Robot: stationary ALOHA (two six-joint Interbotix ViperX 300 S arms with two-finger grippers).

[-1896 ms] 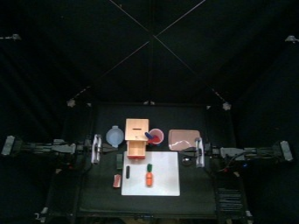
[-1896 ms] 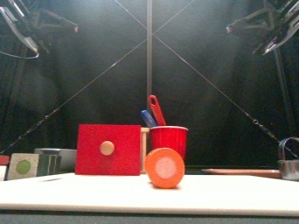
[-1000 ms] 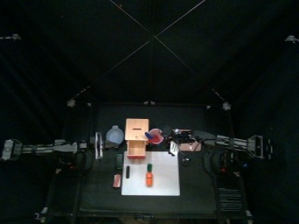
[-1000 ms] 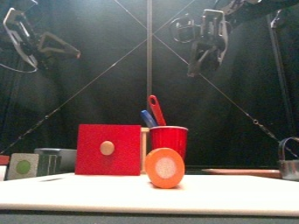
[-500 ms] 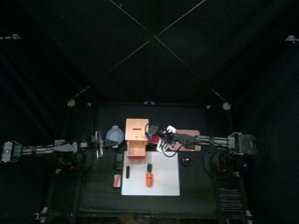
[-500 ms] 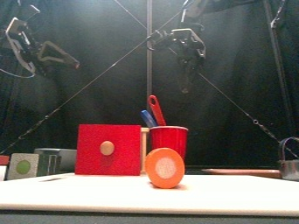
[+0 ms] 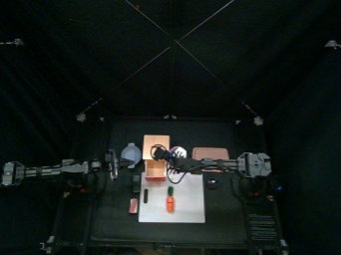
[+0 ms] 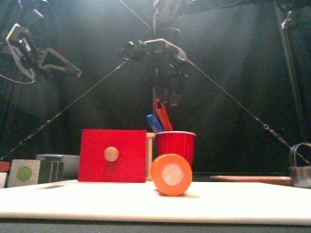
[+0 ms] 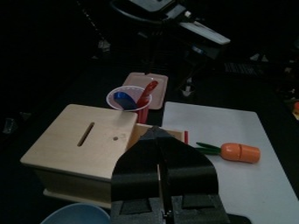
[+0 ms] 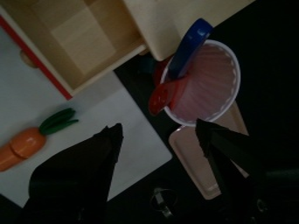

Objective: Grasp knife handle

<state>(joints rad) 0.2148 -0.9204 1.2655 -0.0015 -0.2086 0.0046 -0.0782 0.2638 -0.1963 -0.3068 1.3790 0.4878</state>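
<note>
A red handle (image 8: 162, 113) and a blue handle (image 8: 152, 122) stick up out of a red cup (image 8: 175, 146) beside the red-fronted wooden box (image 8: 113, 157). My right gripper (image 8: 176, 89) hangs open just above the cup. In the right wrist view its jaws stand wide, the cup (image 10: 201, 83) beyond the right jaw's tip, with the red handle (image 10: 163, 96) and blue handle (image 10: 193, 42) between and beyond them. My left gripper (image 9: 156, 133) is shut and empty, held high at the table's left (image 7: 114, 167), facing the box (image 9: 87, 144) and cup (image 9: 128, 99).
A carrot (image 8: 172, 175) lies on the white cutting board (image 7: 190, 189) in front of the cup. A pink tray (image 7: 209, 153) lies to the right of the cup, a pale blue bowl (image 7: 131, 153) to the left of the box. Small items lie at the board's left edge (image 7: 134, 203).
My right arm has swung in from the right side to over the red cup and come lower. My left arm has stayed at the left.
</note>
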